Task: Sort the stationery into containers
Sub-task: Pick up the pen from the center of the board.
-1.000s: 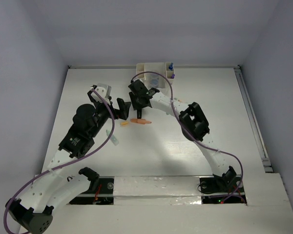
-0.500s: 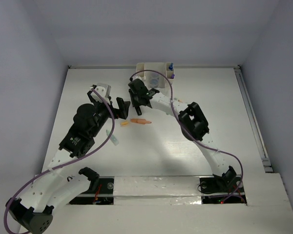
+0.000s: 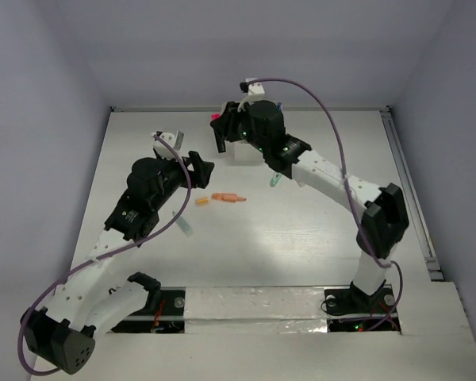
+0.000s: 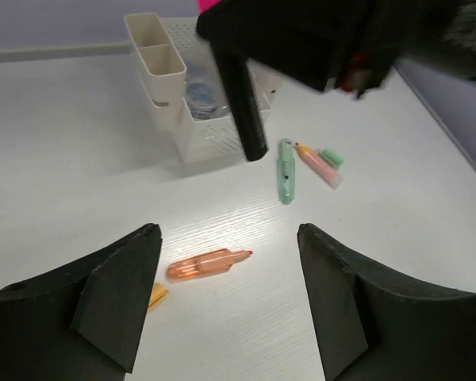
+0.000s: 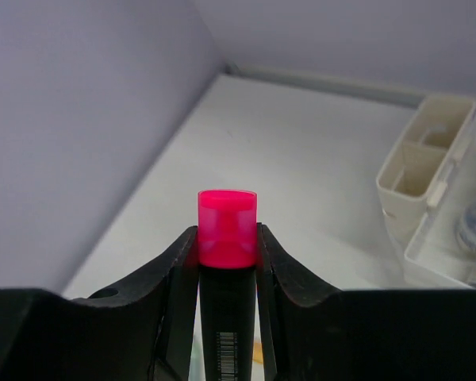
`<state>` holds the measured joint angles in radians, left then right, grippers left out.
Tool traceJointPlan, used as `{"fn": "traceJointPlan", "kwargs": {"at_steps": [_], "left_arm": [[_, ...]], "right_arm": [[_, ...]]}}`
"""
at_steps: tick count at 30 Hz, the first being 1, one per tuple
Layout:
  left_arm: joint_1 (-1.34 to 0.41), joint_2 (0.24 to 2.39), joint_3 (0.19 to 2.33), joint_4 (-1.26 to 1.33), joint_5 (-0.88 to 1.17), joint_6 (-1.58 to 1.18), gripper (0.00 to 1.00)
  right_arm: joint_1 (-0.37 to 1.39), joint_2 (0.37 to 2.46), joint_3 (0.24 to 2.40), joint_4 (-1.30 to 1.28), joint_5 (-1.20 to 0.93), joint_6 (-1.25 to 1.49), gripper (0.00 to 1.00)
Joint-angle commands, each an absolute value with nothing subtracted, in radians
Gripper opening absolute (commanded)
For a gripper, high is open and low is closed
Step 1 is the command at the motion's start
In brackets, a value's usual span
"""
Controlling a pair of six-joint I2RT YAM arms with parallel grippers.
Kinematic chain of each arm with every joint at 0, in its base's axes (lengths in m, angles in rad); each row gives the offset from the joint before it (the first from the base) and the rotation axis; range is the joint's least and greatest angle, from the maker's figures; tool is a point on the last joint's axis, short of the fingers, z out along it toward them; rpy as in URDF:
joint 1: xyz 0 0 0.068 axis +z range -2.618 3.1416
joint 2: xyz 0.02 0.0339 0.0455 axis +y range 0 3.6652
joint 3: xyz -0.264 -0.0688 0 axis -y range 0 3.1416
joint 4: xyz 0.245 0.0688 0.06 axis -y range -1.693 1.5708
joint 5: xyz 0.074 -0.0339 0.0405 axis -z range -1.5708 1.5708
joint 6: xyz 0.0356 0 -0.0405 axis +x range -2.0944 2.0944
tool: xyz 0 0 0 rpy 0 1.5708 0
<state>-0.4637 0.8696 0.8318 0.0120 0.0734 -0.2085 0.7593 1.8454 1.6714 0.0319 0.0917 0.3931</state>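
Right fingers [image 5: 174, 294] grasp the pink-black marker [image 5: 227, 230], left fingers [image 4: 111, 294] gape empty; orange marker [image 4: 206, 263], mint marker [image 4: 286, 171], peach marker [image 4: 317, 165] lie unsorted

My right arm [image 3: 325, 175] hangs over the organizer [image 4: 210, 141]. The pink-and-black marker [image 4: 246, 111] clamped in its right pincer [image 5: 228, 238] crosses the organizer's front corner in mid-air, so I have no straight way down there. On the organizer's near side, an orange marker [image 4: 209, 263] lies on the table, well below and beyond the spread fingers of my left pincer [image 4: 226, 234], with an orange cap [image 4: 156, 295] beside it. Right of the organizer, a green marker [image 4: 285, 171] and a peach marker [image 4: 317, 163] lie close together. Left of it, the surface [image 4: 63, 159] is open.
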Motion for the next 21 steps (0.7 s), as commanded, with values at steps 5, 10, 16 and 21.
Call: {"fn": "traceJointPlan", "kwargs": {"at_steps": [5,10,16,21], "left_arm": [[-0.388,0.939,0.844,0.172,0.377,-0.316,0.65],[-0.388,0.931,0.816,0.242,0.492,-0.33,0.62],[-0.388,0.942,0.818,0.259,0.467,-0.339,0.57],[-0.388,0.989,0.839,0.233,0.449,-0.33,0.5]], "right_arm": [[0.759,1.71,1.529,0.212,0.008,0.477,0.1],[0.759,1.707,1.513,0.222,0.0,0.485,0.1],[0.759,1.7,1.499,0.232,-0.057,0.506,0.1],[0.759,1.675,1.468,0.253,-0.095,0.531,0.1]]}}
